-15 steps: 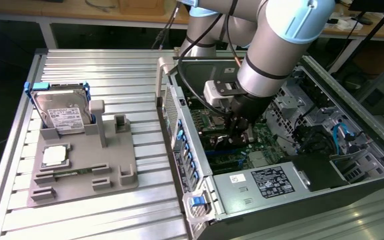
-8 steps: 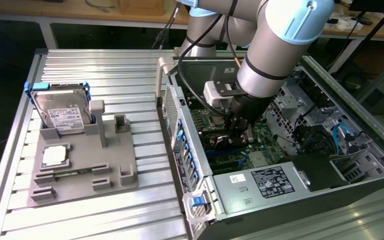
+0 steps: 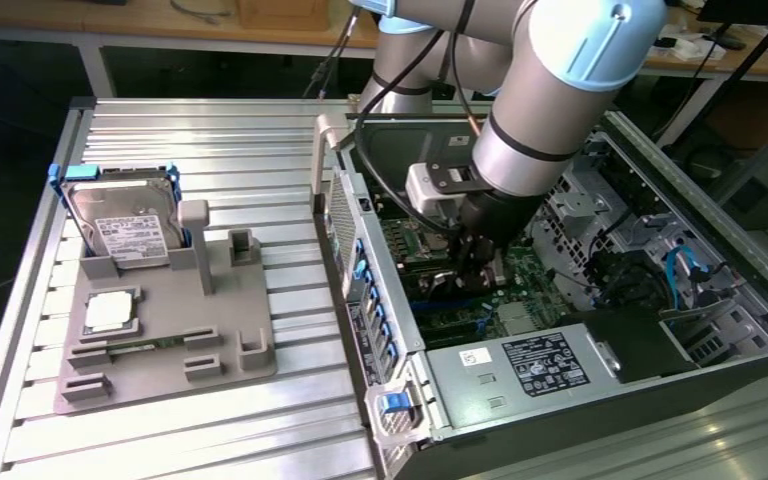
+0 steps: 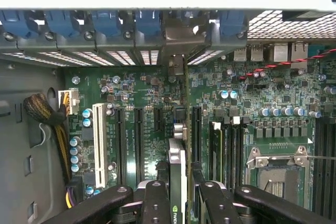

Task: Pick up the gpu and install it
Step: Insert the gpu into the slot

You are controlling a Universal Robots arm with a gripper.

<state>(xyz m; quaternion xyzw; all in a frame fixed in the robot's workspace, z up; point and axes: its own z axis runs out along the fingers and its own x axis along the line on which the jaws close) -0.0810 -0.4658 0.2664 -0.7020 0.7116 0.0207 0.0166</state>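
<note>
My gripper (image 4: pixel 181 203) pinches the gpu (image 4: pixel 177 162) edge-on over the motherboard (image 4: pixel 252 93). The card's long axis runs from my jaws toward the rear slot covers (image 4: pixel 126 24), parallel with the expansion slots (image 4: pixel 137 140).

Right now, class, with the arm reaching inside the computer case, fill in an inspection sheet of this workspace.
Surface: slatted metal table, grey holder on it.
Job's things: the gpu edge-on over the motherboard slots, inside the open computer case; seated or not, cannot tell.
Clutter: hard drive upright in the holder; CPU chip flat on it.
Grippers: gripper shut on the gpu.
Cables: yellow-black bundle, red-black twisted pair, blue cables in the case.
Surroundings: wooden benches beyond the table.
</note>
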